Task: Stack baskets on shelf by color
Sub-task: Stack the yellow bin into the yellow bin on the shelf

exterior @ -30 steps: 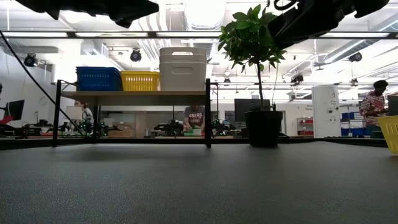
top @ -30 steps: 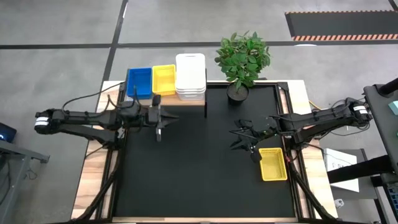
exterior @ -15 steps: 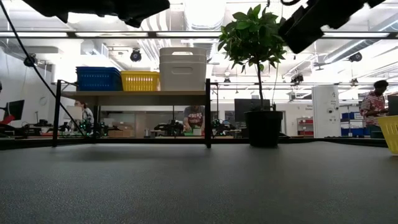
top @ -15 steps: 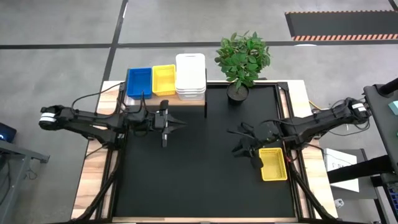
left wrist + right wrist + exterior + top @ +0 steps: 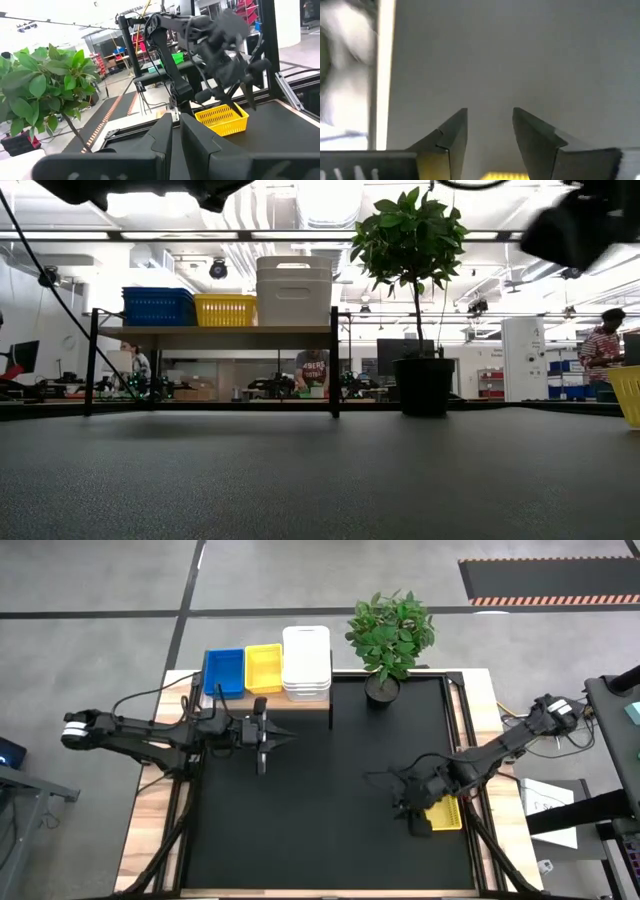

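Left arm stretched across table, left gripper clenched empty just in front of the shelf; right arm bent low, right gripper fingers parted over the lone yellow basket at table's right edge.

A: What can't be made out here?

B: From above, the right gripper covers part of the yellow basket; whether it touches is unclear. At worktop level that basket is cut by the picture's edge, and a dark blurred arm hangs above.

A: And the wrist cameras?

B: The right wrist view shows only a yellow sliver between its fingers; the left wrist view blurs the far gripper.
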